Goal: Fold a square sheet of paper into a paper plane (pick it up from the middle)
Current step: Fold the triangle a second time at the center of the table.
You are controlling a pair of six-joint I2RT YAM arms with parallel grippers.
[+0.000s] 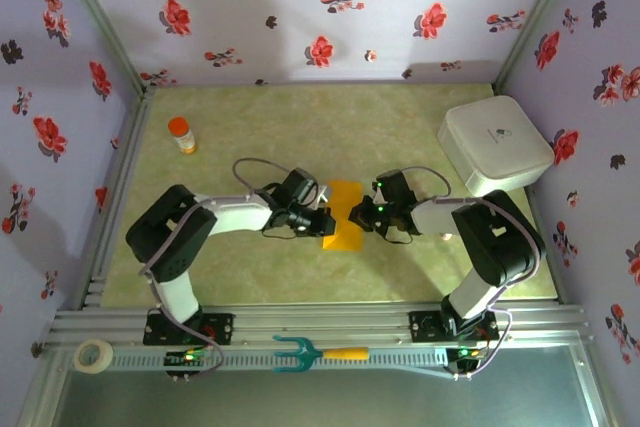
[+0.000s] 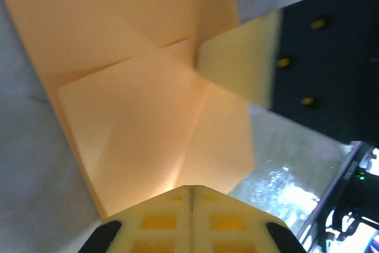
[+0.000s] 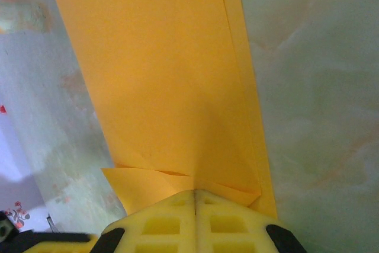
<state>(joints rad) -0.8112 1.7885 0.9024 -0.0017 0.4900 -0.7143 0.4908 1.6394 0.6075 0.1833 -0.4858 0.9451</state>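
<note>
Left fingers (image 2: 157, 223) are seen pressed together on one edge of the creased square sheet of paper (image 1: 343, 217), and right fingers (image 3: 228, 223) are clamped on the opposite edge, at the middle of the table (image 1: 300, 137).

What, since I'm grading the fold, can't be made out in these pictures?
- Top view: the paper shows creases too small to read; its side edges are covered by the left claw and right claw.
- Left wrist view: the paper's near edge is hidden behind the shut left claw.
- Right wrist view: the paper's far end is cut off by the top edge.
</note>
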